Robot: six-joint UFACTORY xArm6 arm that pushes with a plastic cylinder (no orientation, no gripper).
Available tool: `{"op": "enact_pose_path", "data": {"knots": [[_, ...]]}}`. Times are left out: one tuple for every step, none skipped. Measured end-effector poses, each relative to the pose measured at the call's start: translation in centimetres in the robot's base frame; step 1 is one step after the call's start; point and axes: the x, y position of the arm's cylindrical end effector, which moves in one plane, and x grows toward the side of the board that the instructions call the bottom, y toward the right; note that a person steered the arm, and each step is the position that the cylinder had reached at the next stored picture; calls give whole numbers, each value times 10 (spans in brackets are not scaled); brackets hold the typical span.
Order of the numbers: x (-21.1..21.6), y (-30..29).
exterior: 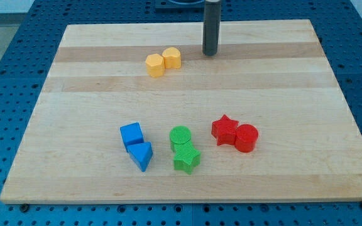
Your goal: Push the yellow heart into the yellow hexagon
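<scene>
Two yellow blocks sit touching each other in the upper middle of the wooden board [74,75]. The right one, with a rounder top, looks like the yellow heart [172,58]. The left one, more angular, looks like the yellow hexagon [155,64]. My tip [210,54] rests on the board to the right of the heart and slightly toward the view's top, with a clear gap between them.
A blue cube [131,134] and a blue triangle [141,154] lie at lower left of centre. A green cylinder [180,137] touches a green star [186,159]. A red star [224,130] touches a red cylinder [246,137] at lower right.
</scene>
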Motion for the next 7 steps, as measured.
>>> {"op": "enact_pose_path", "data": {"knots": [[-4,-16],[-4,-29],[-4,-43],[-4,-57],[-4,-71],[-4,-84],[-2,-95]]}}
